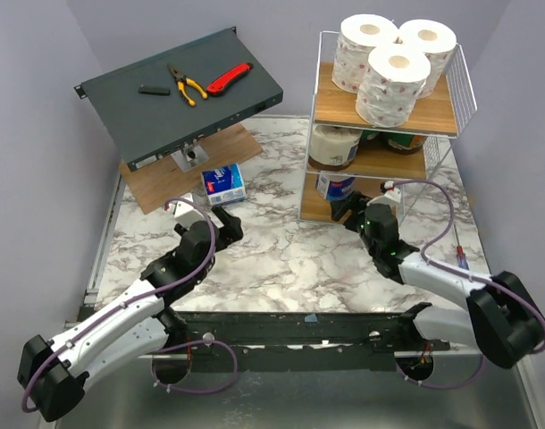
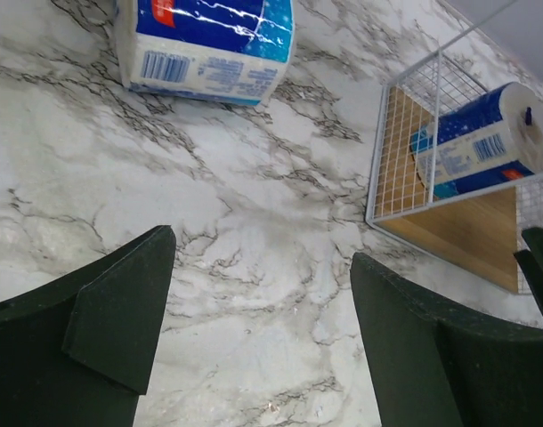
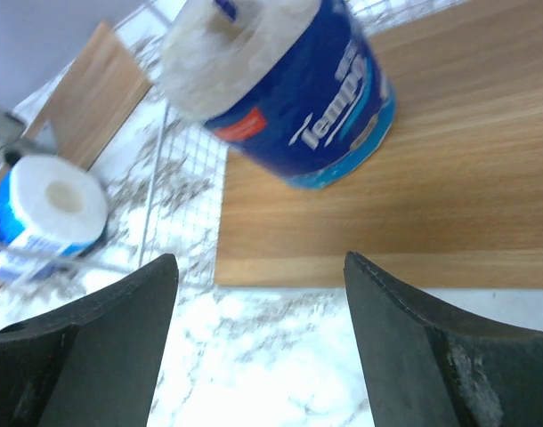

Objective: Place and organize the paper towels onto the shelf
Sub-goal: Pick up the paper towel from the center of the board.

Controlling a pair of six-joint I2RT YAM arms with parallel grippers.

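Observation:
The shelf (image 1: pixel 451 114), a white wire rack, stands at the back right. Three white pink-printed paper towels (image 1: pixel 393 82) fill its top board. A cream roll (image 1: pixel 333 147) and green-wrapped rolls (image 1: pixel 403 141) sit on the middle board. One blue-and-white pack (image 1: pixel 337 186) (image 3: pixel 289 89) lies on the bottom board (image 3: pixel 414 205). Another blue-and-white pack (image 1: pixel 223 183) (image 2: pixel 205 40) lies on the marble table. My left gripper (image 1: pixel 226 222) (image 2: pixel 263 267) hovers open just in front of that pack, holding nothing. My right gripper (image 1: pixel 348 210) (image 3: pixel 261 267) is open and empty at the bottom board's front edge.
A slanted dark grey box (image 1: pixel 179 94) at the back left carries pliers (image 1: pixel 188 85), a red knife (image 1: pixel 230 79) and a small black piece (image 1: pixel 154 89). It rests over a flat wooden board (image 1: pixel 192 174). A small tool (image 1: pixel 458 255) lies by the table's right edge.

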